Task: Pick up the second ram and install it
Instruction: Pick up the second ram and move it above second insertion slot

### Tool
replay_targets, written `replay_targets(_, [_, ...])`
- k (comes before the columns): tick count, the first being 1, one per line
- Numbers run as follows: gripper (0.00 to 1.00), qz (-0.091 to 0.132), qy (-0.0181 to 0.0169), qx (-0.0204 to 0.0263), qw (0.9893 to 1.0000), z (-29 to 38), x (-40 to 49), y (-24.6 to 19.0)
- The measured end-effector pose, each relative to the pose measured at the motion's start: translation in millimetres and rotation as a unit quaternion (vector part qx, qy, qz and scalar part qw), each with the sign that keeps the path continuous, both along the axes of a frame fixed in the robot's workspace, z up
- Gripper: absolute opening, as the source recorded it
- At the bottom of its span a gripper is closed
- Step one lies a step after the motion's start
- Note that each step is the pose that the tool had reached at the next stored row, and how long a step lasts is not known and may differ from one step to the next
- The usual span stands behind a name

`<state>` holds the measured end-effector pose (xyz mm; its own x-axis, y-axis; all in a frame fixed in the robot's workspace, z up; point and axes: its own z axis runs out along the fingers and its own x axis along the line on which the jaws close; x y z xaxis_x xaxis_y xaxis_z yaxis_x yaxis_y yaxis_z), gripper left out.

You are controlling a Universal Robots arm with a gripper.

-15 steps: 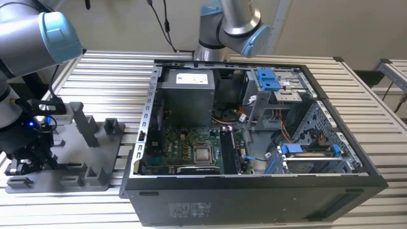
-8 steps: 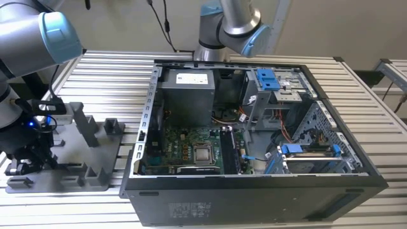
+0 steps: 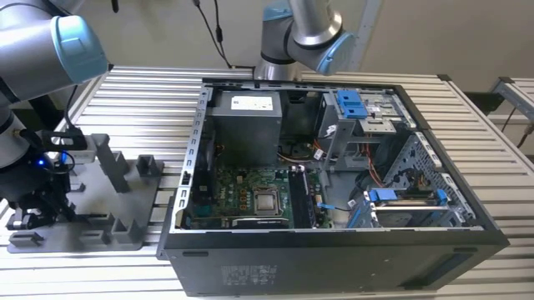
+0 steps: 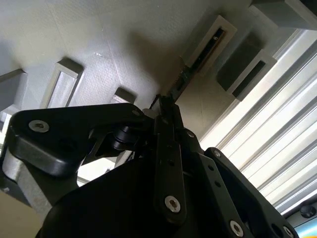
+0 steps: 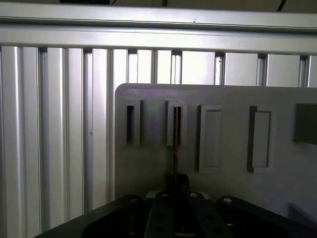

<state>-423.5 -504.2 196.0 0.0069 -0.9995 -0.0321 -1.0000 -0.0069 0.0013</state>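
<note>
1. gripper (image 5: 176, 182) of mine low over the grey tray (image 5: 148, 168), my fingers closed to a sliver on the thin edge of the second ram (image 5: 176, 144)
2. ram standing edge-on, its far end in a tray slot (image 5: 170, 124)
3. in the exterior view, tray on the slatted table (image 3: 150, 87), at the exterior view's left of the open computer case (image 3: 334, 269)

second ram (image 5: 176, 144) | thin dark stick, edge-on; standing in grey tray (image 5: 148, 163) slot; one end between jaws

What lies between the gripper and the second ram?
Nothing: in both wrist views the gripper has its jaws closed on the second ram, which stands edge-on in a slot of the grey tray.
</note>
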Motion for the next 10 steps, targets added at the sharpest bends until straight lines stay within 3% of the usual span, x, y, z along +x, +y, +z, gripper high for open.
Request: replay_targets(10, [0.14, 0.0, -0.0001, 0.0001, 1.0, 6.6, 0.0, 0.0])
